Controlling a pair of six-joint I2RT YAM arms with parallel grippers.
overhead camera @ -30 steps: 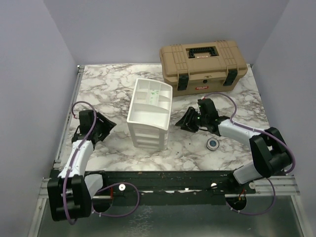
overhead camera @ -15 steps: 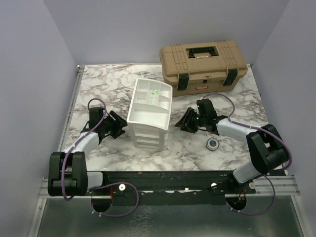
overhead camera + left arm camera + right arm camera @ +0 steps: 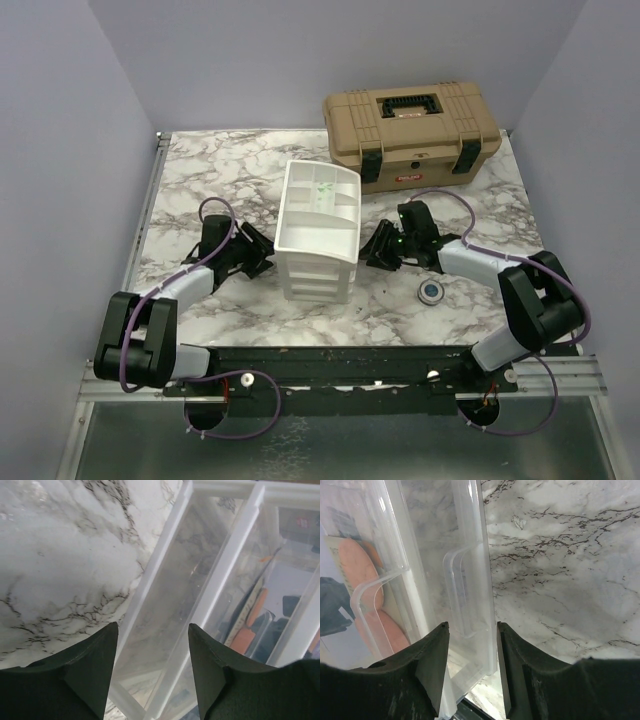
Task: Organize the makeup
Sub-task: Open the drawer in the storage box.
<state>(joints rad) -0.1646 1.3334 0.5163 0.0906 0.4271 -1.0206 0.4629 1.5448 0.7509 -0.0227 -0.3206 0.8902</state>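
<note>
The white plastic drawer unit (image 3: 320, 232) stands mid-table. My left gripper (image 3: 262, 262) is open at its left side; in the left wrist view (image 3: 152, 672) the unit's white frame (image 3: 220, 575) lies between the fingers. Salmon makeup pieces (image 3: 245, 640) and a thin pencil (image 3: 257, 605) show through its clear wall. My right gripper (image 3: 372, 252) is open at the unit's right side. In the right wrist view (image 3: 472, 667) a clear drawer front with its handle (image 3: 465, 592) lies between the fingers, and salmon discs (image 3: 362, 570) sit behind it. A round blue-centred compact (image 3: 431, 291) lies on the table to the right.
A tan toolbox (image 3: 410, 130) stands shut at the back right. The unit's open top tray (image 3: 322, 190) holds a small green-marked item. The marble table (image 3: 200, 180) ends in a black rail in front, and grey walls close in both sides.
My left arm has swung right, up to the drawer unit's left side. The unit has shifted and turned a little to the right. My right gripper has barely moved.
</note>
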